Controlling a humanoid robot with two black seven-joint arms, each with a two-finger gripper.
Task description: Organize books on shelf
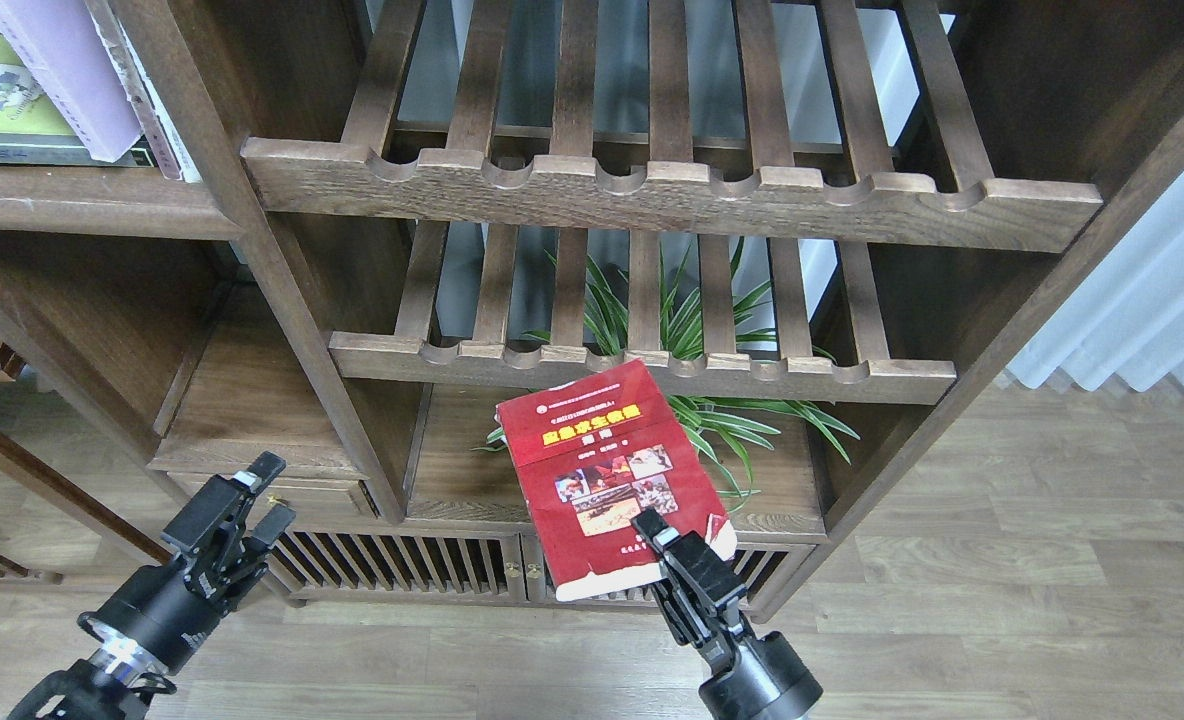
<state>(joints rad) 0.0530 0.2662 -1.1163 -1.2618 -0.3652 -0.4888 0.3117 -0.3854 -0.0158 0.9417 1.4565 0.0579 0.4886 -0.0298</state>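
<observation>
The right end effector (664, 535) clamps the glossy red paperback (607, 470) at its curled lower edge; the left end effector (252, 500) hangs spread, empty.

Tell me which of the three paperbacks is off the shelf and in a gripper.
The red paperback with yellow title, gripped by the right gripper. The lavender one and yellow-green one sit on the upper-left shelf.

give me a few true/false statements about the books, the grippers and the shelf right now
1. The right gripper holds the red book. True.
2. The left gripper holds a book. False: its fingers are open and empty.
3. The lavender book leans on the shelf at upper left. True.
4. The yellow-green book stands upright. False: it lies flat.
5. The plant sits behind the red book. True.
</observation>
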